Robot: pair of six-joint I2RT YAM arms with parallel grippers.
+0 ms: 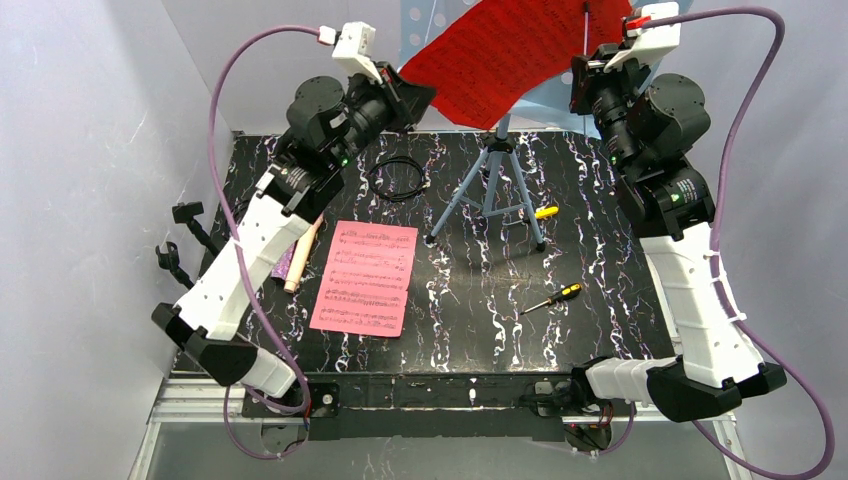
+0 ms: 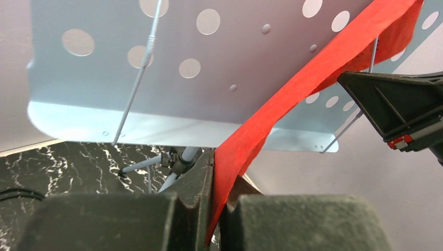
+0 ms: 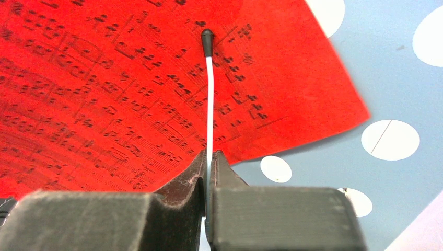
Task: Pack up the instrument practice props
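Left hand [image 2: 215,172] is pressed together on the bottom corner of the red sheet-music page [image 2: 292,89]. Its two dark fingers [image 2: 196,183] pinch the paper tight. The page bends up and away from them, across the pale blue tray of the music stand [image 2: 235,47].

Right hand [image 3: 209,162] is pressed together too. It pinches the thin wire arm [image 3: 209,104] that lies over the red sheet-music page [image 3: 104,78]. The wire has a small black tip, and it stands straight up from between the fingers.

From above, the left hand [image 1: 418,100] is at the left side of the red sheet-music page [image 1: 510,50], and the right hand [image 1: 590,75] is at its right side. The page is high up on the music stand [image 1: 495,150], which stands on three legs near the back edge of the bench [image 1: 600,250].

A pink sheet-music page [image 1: 365,278] lies flat on the bench, left of the middle, just beside the left arm. Something purple and glittery [image 1: 283,262] and a cream stick [image 1: 303,255] peek out from under that arm. They are too hidden to tell more.

A black cable [image 1: 397,178] lies in a loop near the back left corner. One yellow-handled screwdriver [image 1: 545,212] lies by a leg of the stand. Another screwdriver [image 1: 555,296] lies closer to the front edge.
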